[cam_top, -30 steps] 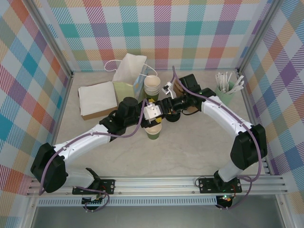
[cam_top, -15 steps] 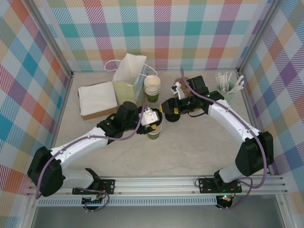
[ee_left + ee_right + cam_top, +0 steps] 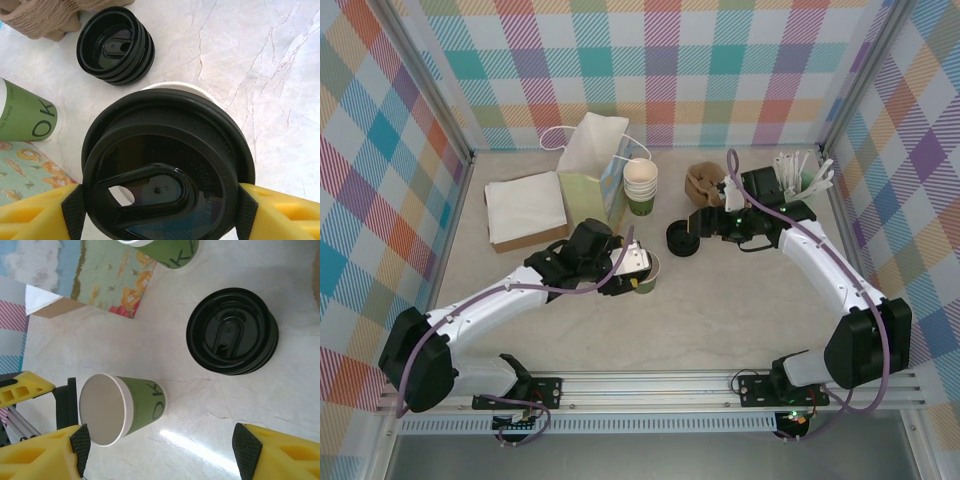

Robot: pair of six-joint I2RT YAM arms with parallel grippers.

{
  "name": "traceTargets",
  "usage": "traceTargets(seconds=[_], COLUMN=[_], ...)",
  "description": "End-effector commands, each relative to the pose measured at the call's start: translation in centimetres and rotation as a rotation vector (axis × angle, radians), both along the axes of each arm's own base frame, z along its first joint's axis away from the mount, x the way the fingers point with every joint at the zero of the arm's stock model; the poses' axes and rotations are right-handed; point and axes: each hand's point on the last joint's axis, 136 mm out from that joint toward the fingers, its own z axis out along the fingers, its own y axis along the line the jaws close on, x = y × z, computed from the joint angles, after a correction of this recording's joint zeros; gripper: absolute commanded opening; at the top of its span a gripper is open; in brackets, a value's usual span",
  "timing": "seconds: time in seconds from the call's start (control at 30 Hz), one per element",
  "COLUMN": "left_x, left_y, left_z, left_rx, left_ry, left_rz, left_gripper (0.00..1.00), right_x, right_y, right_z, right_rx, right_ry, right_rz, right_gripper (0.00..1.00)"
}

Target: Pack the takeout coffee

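Rightward, my right gripper [image 3: 162,452] has backed off from the cup [image 3: 142,407] mid-table. I judge the lid [image 3: 165,165] light, springy and slick, best pinched across its rim; the paper cup crushes easily. My left gripper [image 3: 160,212], spread wide, clamps the lid over the cup; the right gripper hangs released, empty.

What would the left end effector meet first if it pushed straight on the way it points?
Most likely the green paper cup: its cream rim shows just beyond the black lid gripped in the left end effector. Whether lid and rim already touch is unclear.
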Motion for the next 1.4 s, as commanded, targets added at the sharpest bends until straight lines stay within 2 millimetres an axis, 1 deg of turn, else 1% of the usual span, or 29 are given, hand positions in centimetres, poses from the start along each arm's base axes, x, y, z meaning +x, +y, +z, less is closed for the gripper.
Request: traceTargets(seconds=[0.0,0.3,0.6,0.7,0.83,0.93,1.03,1.37], left_x=[0.1,0.9,0.8,0.6,0.3,0.3,0.5,1.3], left_y=[-0.9,-1.7,-1.8,-1.6,-1.5,-1.6,-1.7,-2.2], left_z=[0.7,1.2,1.4,1.7,1.8,1.7,1.5,1.4], left_rx=[0.010,0.011,0.046,0.079,0.115,0.142,0.167,0.218], left_ry=[-0.018,-0.032,-0.017,-0.009,0.011,0.037,0.050,0.059], left_rz=[-0.031,-0.042,-0.078,-0.097,-0.124,-0.140,-0.151,-0.177], left_gripper=[0.75,0.75,0.75,0.75,0.75,0.75,0.75,0.75], right_x=[-0.5,-0.5,-0.6,-0.5,-0.5,-0.6,-0.8,-0.9], right_y=[-0.5,-0.5,-0.7,-1.4,-3.1,-4.4,-5.3,-5.4], right_z=[0.2,-0.1,-0.4,-0.6,-0.8,-1.2,-1.5,-2.1], right_rx=[-0.005,0.006,-0.002,-0.022,-0.066,-0.114,-0.127,-0.083], right_ry=[0.000,0.002,0.007,0.011,0.019,0.029,0.035,0.039], right_rz=[-0.019,-0.016,-0.020,-0.038,-0.082,-0.112,-0.133,-0.139], right_gripper=[0.77,0.77,0.77,0.77,0.77,0.77,0.77,0.78])
